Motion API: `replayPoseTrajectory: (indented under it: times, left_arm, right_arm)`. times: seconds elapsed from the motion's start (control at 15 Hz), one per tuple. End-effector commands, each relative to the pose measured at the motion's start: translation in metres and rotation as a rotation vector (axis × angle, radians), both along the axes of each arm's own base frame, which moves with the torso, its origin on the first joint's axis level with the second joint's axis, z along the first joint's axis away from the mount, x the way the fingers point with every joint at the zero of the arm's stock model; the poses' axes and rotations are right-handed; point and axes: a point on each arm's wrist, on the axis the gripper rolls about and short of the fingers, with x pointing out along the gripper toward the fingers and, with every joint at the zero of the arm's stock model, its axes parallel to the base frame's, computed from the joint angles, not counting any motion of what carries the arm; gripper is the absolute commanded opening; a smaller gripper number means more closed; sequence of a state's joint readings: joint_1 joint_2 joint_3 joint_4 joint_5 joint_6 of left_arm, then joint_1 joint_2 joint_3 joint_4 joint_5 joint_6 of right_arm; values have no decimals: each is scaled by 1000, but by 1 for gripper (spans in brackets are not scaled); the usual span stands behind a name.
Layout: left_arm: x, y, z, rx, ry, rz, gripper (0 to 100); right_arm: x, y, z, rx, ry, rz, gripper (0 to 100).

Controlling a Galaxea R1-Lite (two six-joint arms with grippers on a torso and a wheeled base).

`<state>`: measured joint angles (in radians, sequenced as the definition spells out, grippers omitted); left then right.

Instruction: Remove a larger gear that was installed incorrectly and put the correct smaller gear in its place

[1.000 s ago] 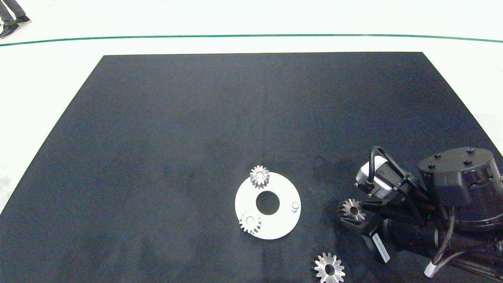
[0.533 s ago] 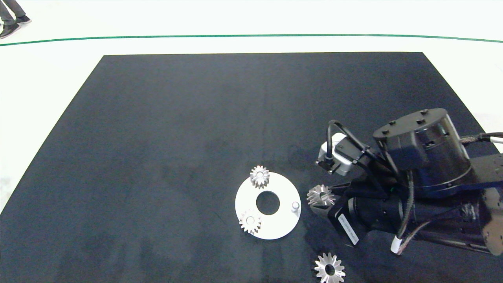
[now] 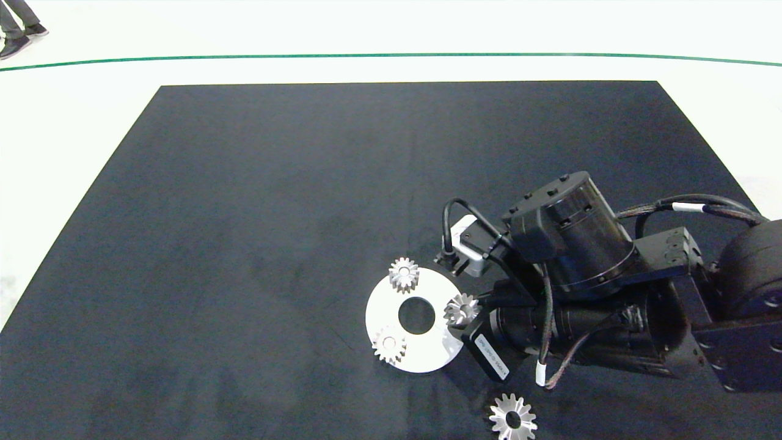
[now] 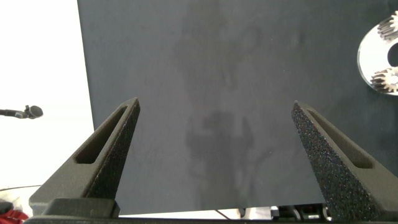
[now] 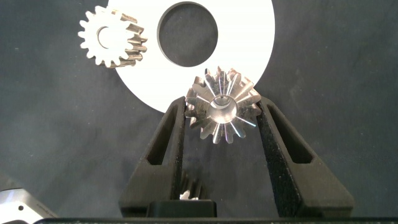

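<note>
And the right arm has swept in from the worktop's right side, carrying the smaller gear (image 3: 462, 309) leftward until it now hangs over the right edge of the white disc (image 3: 391, 303), about where the bare peg showed a moment ago! The right gripper (image 5: 222, 115) has its jaws closed on the gear's toothed rim from both sides, centre hole facing the wrist camera. That's rigid, smooth metal, likely slippery and weighty for its size, so gripping across the teeth looks the sound choice; any tilt could jam it on the peg. Two paler gears (image 3: 404, 274) sit on the disc, apart from the carried one. The larger gear (image 3: 512, 418) lies flat near the worktop's near edge, already off the disc. The left gripper (image 4: 217, 143) is idle over bare worktop, jaws spread wide, holding nothing.
</note>
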<state>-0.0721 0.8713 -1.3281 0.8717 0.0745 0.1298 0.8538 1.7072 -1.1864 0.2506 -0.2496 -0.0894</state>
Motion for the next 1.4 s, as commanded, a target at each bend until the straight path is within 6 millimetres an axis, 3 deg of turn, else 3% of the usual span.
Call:
replayPoseTrajectory:
  times: [0.07, 1.33, 1.4]
  left_arm:
    - [0, 0, 0, 1, 4, 0, 100]
    - [-2, 0, 0, 1, -2, 3, 100]
    - [-2, 0, 0, 1, -2, 3, 100]
  right_arm:
    - [2, 2, -5, -24, -1, -12, 28]
    - [5, 9, -15, -46, 5, -46, 28]
    - [5, 9, -15, -47, 4, -47, 100]
